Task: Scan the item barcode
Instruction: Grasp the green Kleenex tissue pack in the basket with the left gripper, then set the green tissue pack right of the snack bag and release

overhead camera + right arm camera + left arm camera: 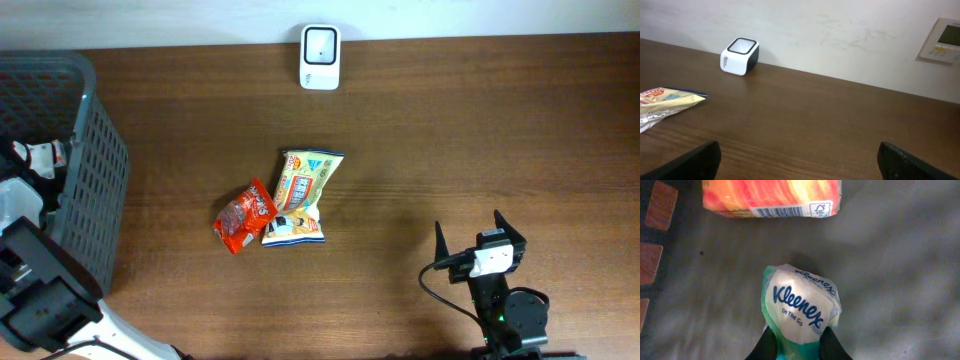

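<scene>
- Left gripper (799, 349): its two black fingers (765, 349) were pressed against opposite sides of a Kleenex tissue pack (800, 307), pinching the pack at its near end.
- The tissue pack, white with a green edge and printed "On The Go", pointed away from the wrist camera over the grey floor of the basket (95, 180). Whether it lay on that floor or was clear of it could not be determined.
- Just beyond the pack, apart from it, lay an orange package (770, 195) with a barcode strip along its near edge.
- The basket stood at the left end of the table (480, 130), with the left arm reaching into it.
- Right gripper (472, 235) (802, 162): fingers spread wide and holding nothing, low over the table's near right area.
- Near the table centre lay a red snack packet (243, 217) and a yellow snack packet (300, 195) (665, 100), touching along one side.
- The white scanner (320, 45) (740, 56) stood at the far edge of the table against the wall, well apart from both grippers and from the basket.
- A wall panel (942, 40) was visible at the upper right of the right wrist view.
</scene>
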Robot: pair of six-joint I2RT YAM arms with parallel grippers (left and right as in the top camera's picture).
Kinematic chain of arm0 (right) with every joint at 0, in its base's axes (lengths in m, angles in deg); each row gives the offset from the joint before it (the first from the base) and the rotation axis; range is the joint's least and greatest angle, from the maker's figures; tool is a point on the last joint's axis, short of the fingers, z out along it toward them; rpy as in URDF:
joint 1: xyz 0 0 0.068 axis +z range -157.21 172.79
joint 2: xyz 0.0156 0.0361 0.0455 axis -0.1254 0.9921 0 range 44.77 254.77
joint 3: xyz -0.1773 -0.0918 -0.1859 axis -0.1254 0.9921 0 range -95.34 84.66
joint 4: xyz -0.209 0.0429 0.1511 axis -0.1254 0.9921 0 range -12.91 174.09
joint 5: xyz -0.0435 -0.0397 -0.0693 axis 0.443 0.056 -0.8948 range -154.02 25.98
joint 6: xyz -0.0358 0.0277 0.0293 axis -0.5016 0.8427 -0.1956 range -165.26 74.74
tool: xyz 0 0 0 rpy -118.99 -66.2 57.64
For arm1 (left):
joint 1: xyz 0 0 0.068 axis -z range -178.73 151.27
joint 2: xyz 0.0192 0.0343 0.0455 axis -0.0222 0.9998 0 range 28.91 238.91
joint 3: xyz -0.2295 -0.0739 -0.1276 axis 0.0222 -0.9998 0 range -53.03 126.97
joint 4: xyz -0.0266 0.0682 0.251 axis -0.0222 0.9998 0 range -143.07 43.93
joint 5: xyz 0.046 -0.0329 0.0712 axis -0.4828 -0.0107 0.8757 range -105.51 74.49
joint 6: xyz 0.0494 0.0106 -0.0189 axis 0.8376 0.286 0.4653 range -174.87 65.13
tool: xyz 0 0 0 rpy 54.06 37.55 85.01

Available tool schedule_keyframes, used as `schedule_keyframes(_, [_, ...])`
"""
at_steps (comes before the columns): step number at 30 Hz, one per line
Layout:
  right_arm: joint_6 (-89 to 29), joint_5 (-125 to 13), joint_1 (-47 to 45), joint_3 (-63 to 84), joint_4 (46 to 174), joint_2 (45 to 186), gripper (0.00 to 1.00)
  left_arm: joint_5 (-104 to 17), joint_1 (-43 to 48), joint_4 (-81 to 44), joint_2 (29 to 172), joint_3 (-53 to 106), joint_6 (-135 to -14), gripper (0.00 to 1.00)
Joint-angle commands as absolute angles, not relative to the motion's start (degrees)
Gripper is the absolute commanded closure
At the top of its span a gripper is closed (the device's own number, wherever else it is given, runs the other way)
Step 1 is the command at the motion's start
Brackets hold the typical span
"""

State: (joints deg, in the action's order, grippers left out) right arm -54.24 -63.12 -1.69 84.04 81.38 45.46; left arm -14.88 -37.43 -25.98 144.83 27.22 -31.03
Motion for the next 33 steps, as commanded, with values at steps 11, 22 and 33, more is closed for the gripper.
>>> schedule_keyframes(11, [-53.8, -63.6, -1.2, 84.3, 81.6, 45.1, 0.01, -24.1, -34.1, -25.5, 119.1, 30.8, -48.5, 0.97])
schedule_keyframes(22, [-53.8, -63.6, -1.2, 84.3, 81.6, 45.1, 0.01, -27.0, -18.4, -25.6, 102.1, 30.8, -55.8, 0.92])
schedule_keyframes(33, [-53.8, -63.6, -1.2, 84.3, 81.6, 45.1, 0.01, -26.7, 12.2, -11.3, 113.6, 30.6, -55.7, 0.91])
